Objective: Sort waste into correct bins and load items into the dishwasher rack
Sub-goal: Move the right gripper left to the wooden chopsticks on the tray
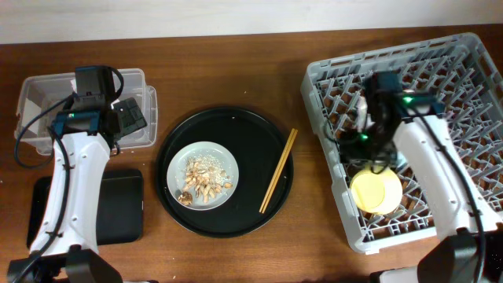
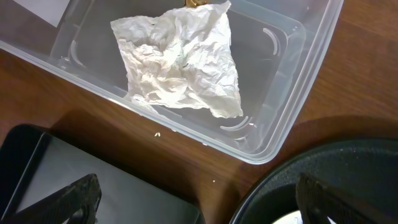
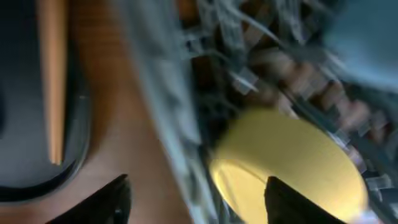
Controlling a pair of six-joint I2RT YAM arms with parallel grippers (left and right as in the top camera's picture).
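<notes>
Yellow bowl [image 1: 376, 191] near downturned right gripper [image 3: 198, 182]

A wooden table [image 1: 236, 71] fills almost the whole overhead view. Its top is a dark reddish brown with a fine, streaky grain, and it has a dull sheen rather than a gloss. Beyond the far edge of the wood there is a pale cream strip [image 1: 196, 17]. It may be a wall or a light floor; the view does not settle which. The strip slants slightly and is wider at the left than at the right. The light is soft and even, and shadows on the table are faint and soft-edged. The left wrist view shows the same brown grain close up, while the right wrist view shows it only as a blur.
</notes>
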